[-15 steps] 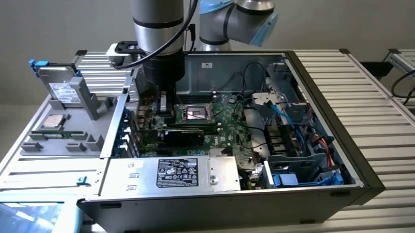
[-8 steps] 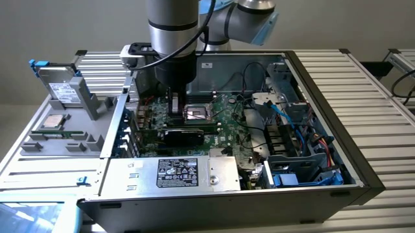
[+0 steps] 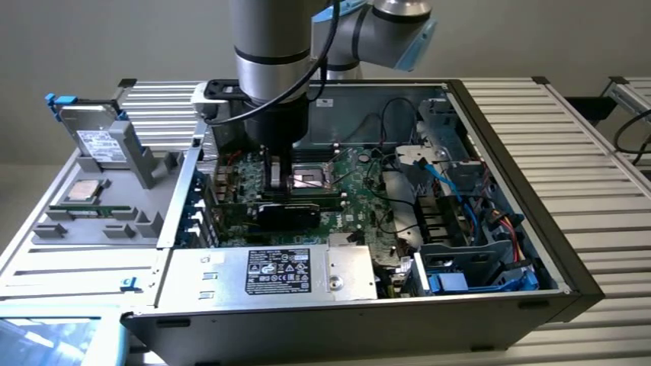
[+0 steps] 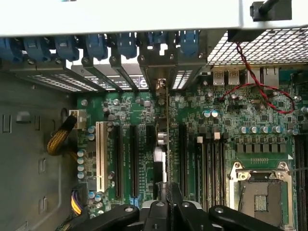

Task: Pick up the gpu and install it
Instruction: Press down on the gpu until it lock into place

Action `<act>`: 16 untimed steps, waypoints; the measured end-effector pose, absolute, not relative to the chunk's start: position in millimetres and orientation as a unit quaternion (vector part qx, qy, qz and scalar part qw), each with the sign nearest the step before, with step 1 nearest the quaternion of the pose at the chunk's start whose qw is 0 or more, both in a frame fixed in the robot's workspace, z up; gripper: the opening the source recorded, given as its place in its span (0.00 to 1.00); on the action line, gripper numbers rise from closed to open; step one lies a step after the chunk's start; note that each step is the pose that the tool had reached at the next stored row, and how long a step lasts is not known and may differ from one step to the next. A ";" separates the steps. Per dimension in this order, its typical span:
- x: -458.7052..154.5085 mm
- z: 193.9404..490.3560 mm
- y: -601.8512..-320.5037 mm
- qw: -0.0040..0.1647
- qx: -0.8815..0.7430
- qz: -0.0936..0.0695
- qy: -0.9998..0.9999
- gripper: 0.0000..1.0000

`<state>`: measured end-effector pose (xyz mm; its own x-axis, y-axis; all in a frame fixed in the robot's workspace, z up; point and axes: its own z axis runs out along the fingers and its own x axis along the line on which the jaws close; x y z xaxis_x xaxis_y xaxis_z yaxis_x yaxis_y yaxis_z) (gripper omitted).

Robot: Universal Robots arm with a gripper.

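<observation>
The gpu (image 4: 167, 130) shows edge-on in the wrist view as a thin green card standing upright among the black expansion slots, its silver bracket end (image 4: 161, 86) against the case's rear openings. My gripper (image 4: 168, 186) is shut on the card's upper edge. In the exterior view the gripper (image 3: 277, 166) reaches down into the open computer case (image 3: 508, 297) over the motherboard. The gpu (image 3: 290, 212), with its black cooler face, stands just below the gripper.
An open CPU socket (image 4: 262, 192) lies beside the slots, across them from a white slot (image 4: 101, 154) and next to a red-black twisted wire (image 4: 260, 86). Blue slot latches (image 4: 96, 45) line the rear. A power supply (image 3: 280, 271), blue cables (image 3: 458, 198) and a grey drive (image 3: 102, 141) surround the work area.
</observation>
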<state>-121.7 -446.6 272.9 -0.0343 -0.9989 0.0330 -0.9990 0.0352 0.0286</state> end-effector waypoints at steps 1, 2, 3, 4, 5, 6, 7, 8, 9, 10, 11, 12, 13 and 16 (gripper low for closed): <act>-121.7 271.2 -446.6 0.022 0.695 0.001 -0.719 0.12; -121.7 269.4 -446.7 0.022 0.695 0.001 -0.719 0.12; -121.7 267.9 -446.6 0.022 0.695 0.001 -0.719 0.12; -121.7 266.4 -446.7 0.023 0.695 0.000 -0.719 0.12; -121.7 265.4 -446.7 0.023 0.695 0.000 -0.719 0.12; -121.6 264.8 -446.7 0.024 0.695 0.000 -0.719 0.12; -121.6 264.6 -446.7 0.024 0.695 -0.001 -0.719 0.12; -121.7 265.6 -446.6 0.024 0.695 -0.001 -0.719 0.12; -121.7 269.4 -446.6 0.024 0.695 -0.001 -0.719 0.12; -121.7 274.4 -446.6 0.024 0.695 -0.001 -0.719 0.12; -121.7 279.0 -446.6 0.024 0.695 -0.001 -0.719 0.12; -121.7 283.5 -446.7 0.024 0.695 -0.001 -0.719 0.12; -121.7 288.1 -446.6 0.024 0.695 -0.001 -0.719 0.12; -121.9 301.5 -446.7 0.024 0.695 -0.001 -0.719 0.12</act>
<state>-121.9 -446.7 301.5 -0.0339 -0.9989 0.0333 -0.9988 0.0350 0.0355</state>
